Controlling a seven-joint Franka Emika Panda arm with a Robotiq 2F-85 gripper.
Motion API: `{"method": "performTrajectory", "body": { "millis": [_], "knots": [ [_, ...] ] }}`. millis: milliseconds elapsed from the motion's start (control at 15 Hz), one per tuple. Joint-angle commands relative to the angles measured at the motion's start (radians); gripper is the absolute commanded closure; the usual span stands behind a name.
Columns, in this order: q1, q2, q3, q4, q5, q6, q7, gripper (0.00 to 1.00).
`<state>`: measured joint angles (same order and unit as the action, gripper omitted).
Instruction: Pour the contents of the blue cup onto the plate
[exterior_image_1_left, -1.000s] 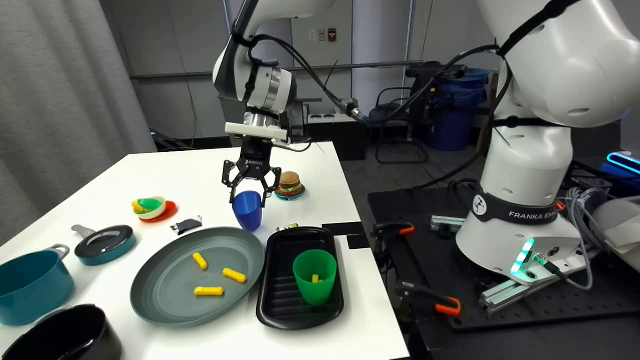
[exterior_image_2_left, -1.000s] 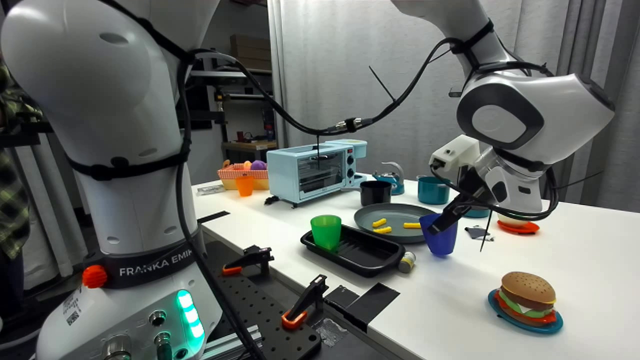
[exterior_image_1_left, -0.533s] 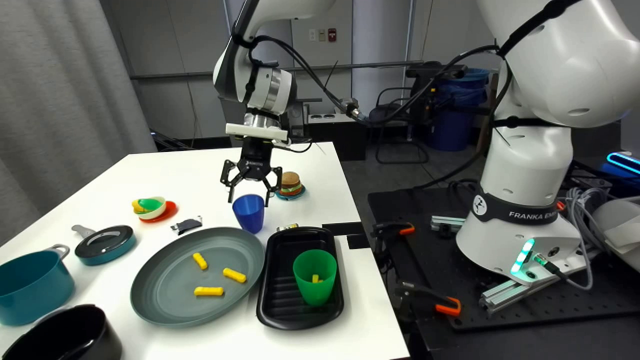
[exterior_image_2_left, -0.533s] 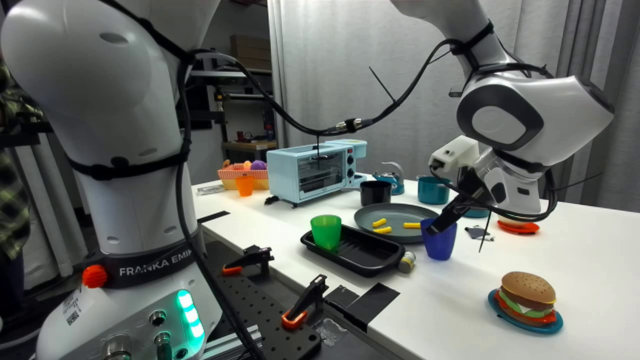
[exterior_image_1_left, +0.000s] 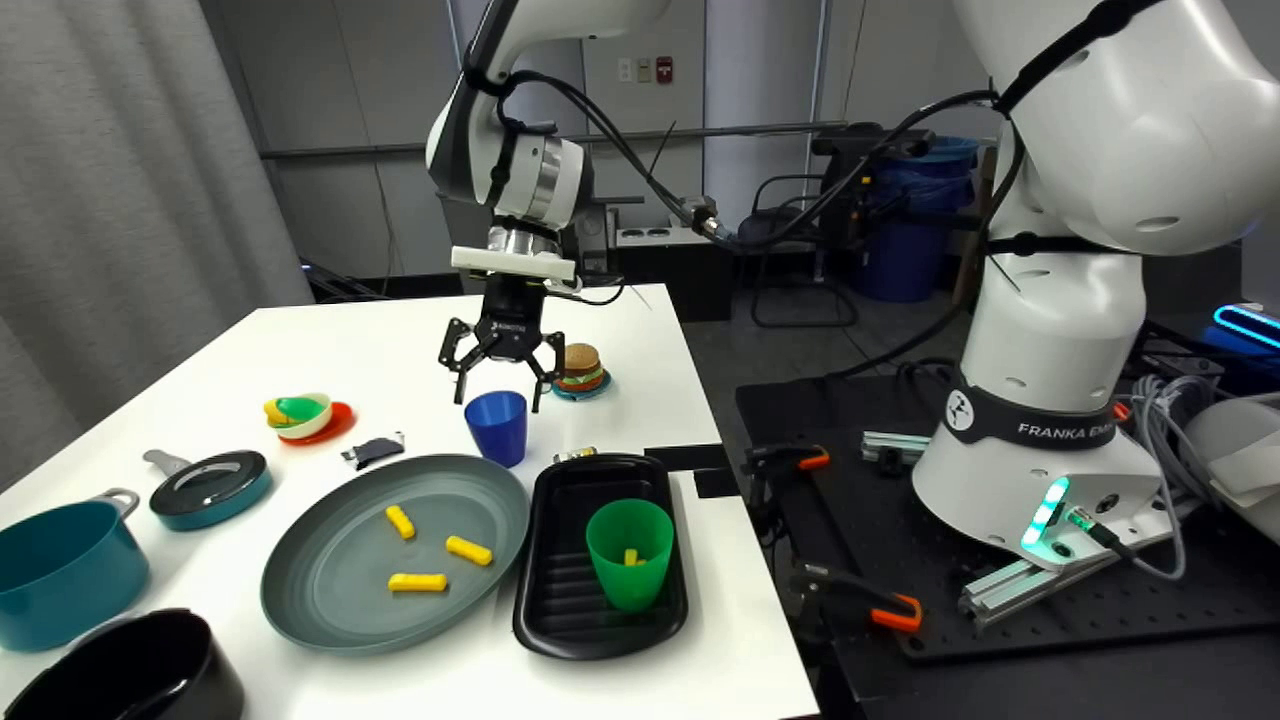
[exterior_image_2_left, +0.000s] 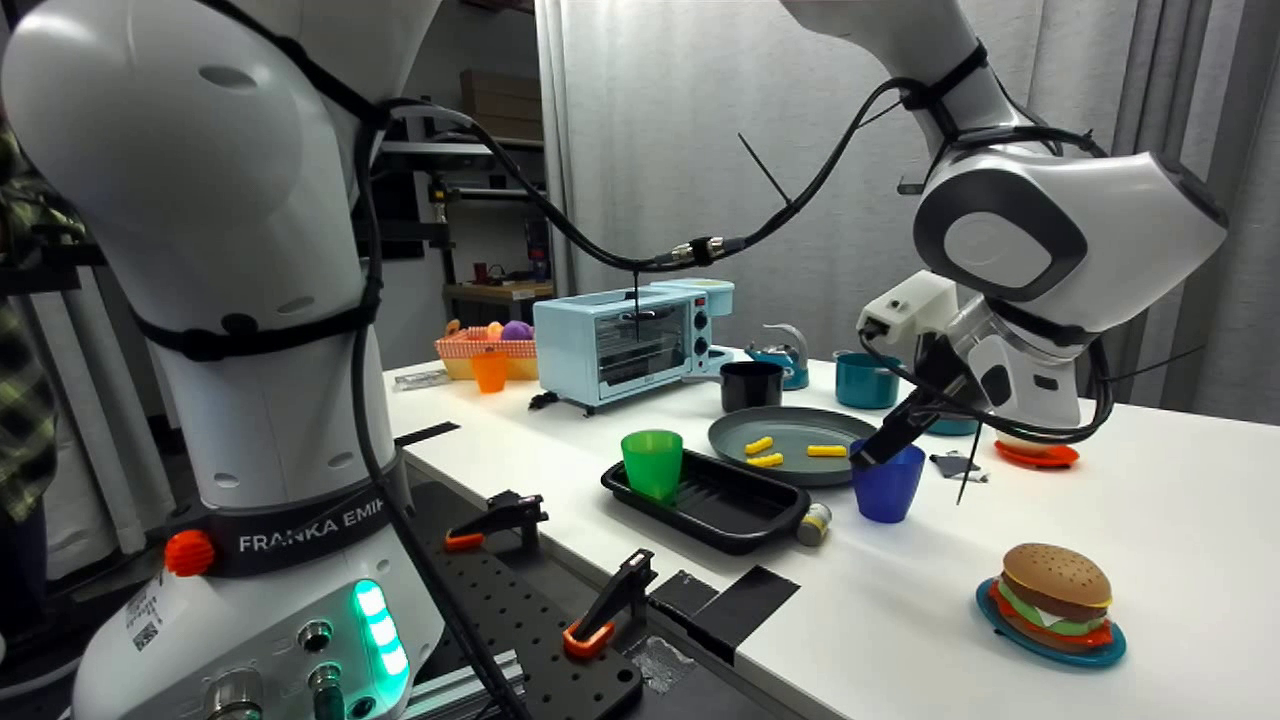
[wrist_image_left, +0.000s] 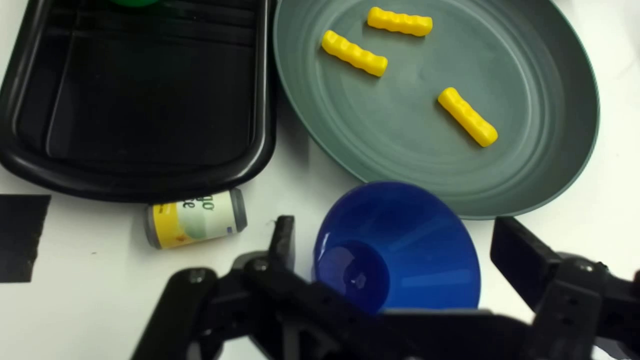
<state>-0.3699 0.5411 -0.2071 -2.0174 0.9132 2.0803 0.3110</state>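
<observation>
Seeing blue cup (exterior_image_1_left: 497, 430) standing upright on desk (exterior_image_1_left: 400, 350), between fingers (wrist_image_left: 522, 265). Noting fingers standing well apart, holding nothing, showing gaps on either side of blue cup in wrist view. Finding plate (wrist_image_left: 415, 115) just beside blue cup, carrying three yellow sticks (wrist_image_left: 467, 117).

In an exterior view, the blue plastic cup (exterior_image_1_left: 498, 440) is seen on the white table (exterior_image_1_left: 380, 340), just beside the grey-green plate (exterior_image_1_left: 330, 560), its rim straddled by the gripper (exterior_image_1_left: 498, 402), whose jaws are spread wide. Three yellow sticks (exterior_image_1_left: 469, 550) are borne by the plate; a green cup (exterior_image_1_left: 628, 585) is set in the ribbed black tray (exterior_image_1_left: 570, 520).
</observation>
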Motion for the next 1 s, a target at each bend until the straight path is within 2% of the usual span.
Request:
{"method": "performTrajectory", "body": {
  "millis": [0, 533, 933],
  "knots": [
    [-0.009, -0.003, -0.01, 0.007, 0.036, -0.04, -0.035, 0.0],
    [0.013, -0.08, -0.023, -0.083, 0.022, -0.002, -0.061, 0.0],
    [0.067, -0.171, -0.037, -0.19, -0.019, 0.045, -0.04, 0.0]
  ]
}}
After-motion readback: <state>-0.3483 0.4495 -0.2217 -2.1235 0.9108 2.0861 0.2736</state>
